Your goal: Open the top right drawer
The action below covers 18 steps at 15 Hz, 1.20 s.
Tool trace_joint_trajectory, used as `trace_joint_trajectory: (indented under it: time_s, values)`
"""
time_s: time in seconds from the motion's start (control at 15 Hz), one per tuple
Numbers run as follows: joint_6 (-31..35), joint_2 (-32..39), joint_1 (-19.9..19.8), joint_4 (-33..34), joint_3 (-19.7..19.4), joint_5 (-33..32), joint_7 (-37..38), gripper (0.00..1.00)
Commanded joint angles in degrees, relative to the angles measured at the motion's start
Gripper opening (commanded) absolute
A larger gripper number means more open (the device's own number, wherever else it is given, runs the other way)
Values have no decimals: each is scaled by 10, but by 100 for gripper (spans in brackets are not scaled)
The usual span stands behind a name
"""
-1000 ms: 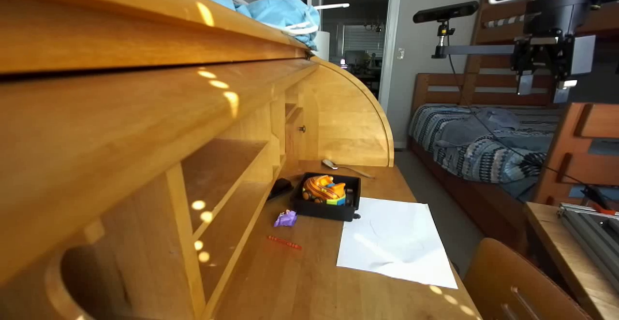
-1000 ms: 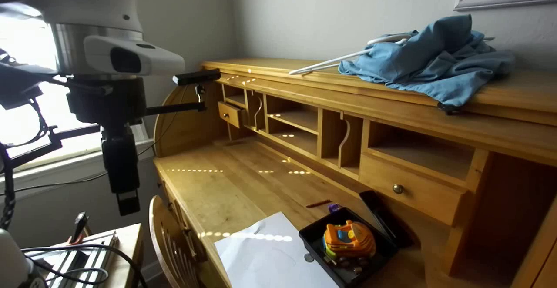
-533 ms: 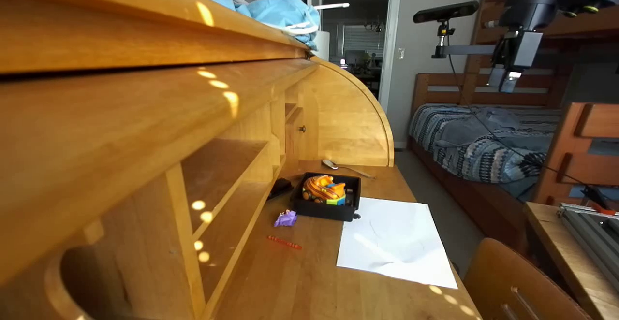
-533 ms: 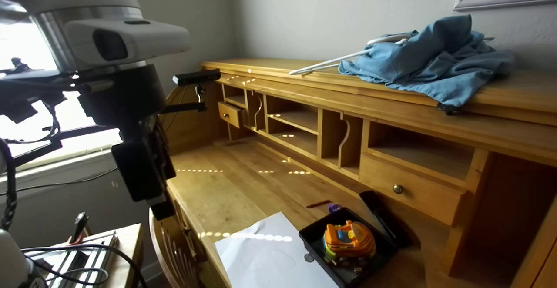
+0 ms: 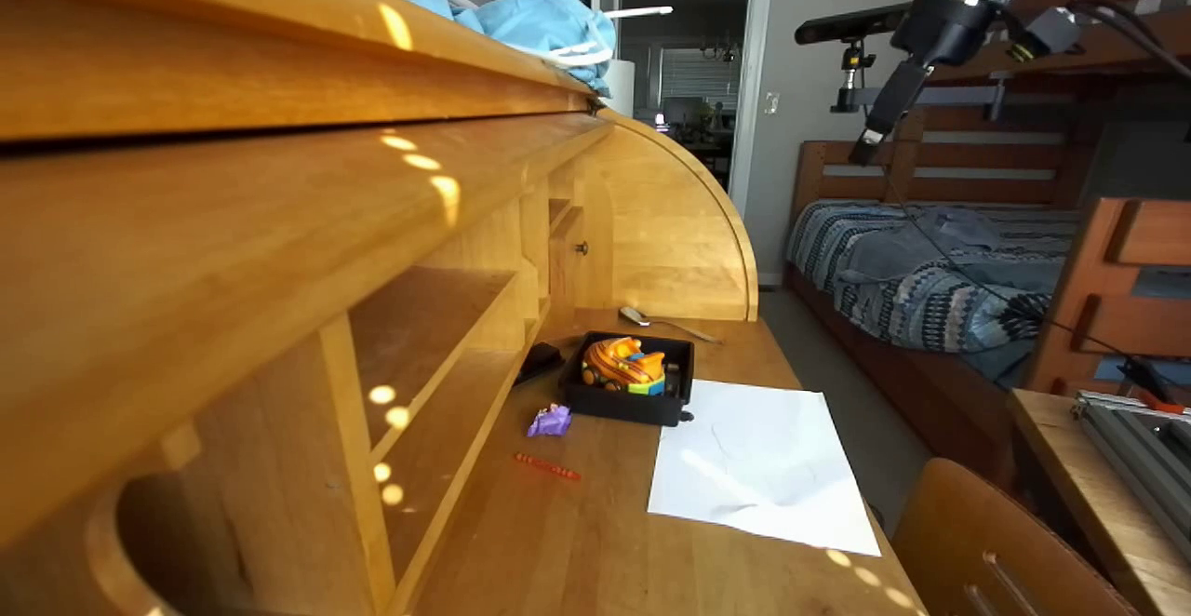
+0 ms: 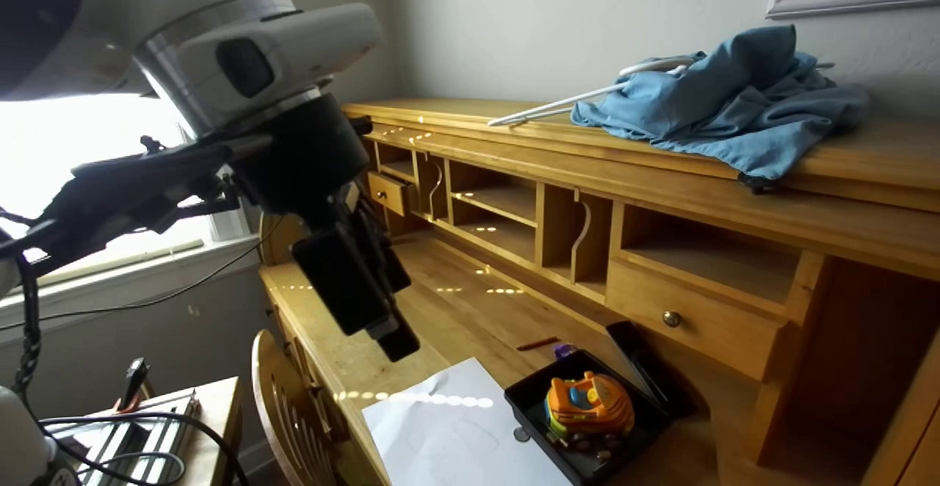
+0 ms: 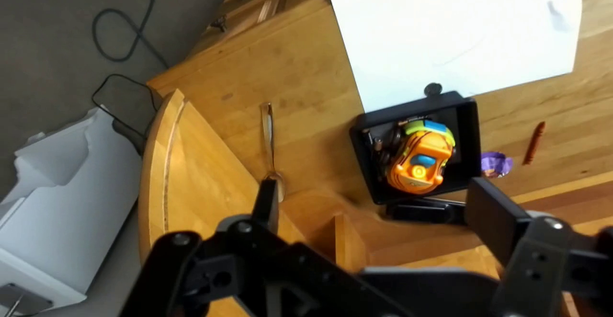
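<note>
The top right drawer (image 6: 709,332) near the black tray (image 5: 614,408) is flat-fronted honey wood, round-knobbed; the tray holds an orange toy (image 6: 587,401). The claw (image 7: 375,192) gapes wide.

Grey walls (image 6: 514,45), bright window (image 6: 73,133), wooden bed (image 5: 893,369), spots of sunlight (image 6: 505,291) across a wooden desk (image 6: 455,321)

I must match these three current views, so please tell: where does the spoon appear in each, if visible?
In an exterior view: the spoon near the picture's centre, above the black tray.
In an exterior view: no spoon visible; black tray low, right of centre.
Wrist view: spoon left of centre, handle up, lower end partly hidden by a gripper finger.
Shared landmark: the black tray holding the orange toy.
</note>
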Motion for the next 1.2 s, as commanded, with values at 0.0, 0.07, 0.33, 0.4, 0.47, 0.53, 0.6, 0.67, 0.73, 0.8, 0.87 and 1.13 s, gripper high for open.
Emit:
trace_joint_trajectory:
  time_s: [0.0,0.07,0.33,0.4,0.47,0.53,0.6,0.67,0.73,0.8,0.87,1.13]
  values:
    - [12,72,11,36,7,15,-20,100]
    - [14,31,-4,10,14,7,-7,100]
    - [13,67,2,28,15,7,-8,100]
    - [41,70,-4,21,18,1,2,100]
    - [70,80,-2,22,13,3,-4,100]
    - [121,97,-4,25,13,-2,-4,100]
    - [171,113,-7,28,15,-5,1,100]
    - [217,132,-8,33,14,-2,0,100]
    - [264,155,-15,38,18,-3,7,100]
    - [308,181,-24,42,25,-4,14,100]
    - [341,203,-28,46,30,-2,16,100]
    - [456,293,-92,61,96,-32,39,100]
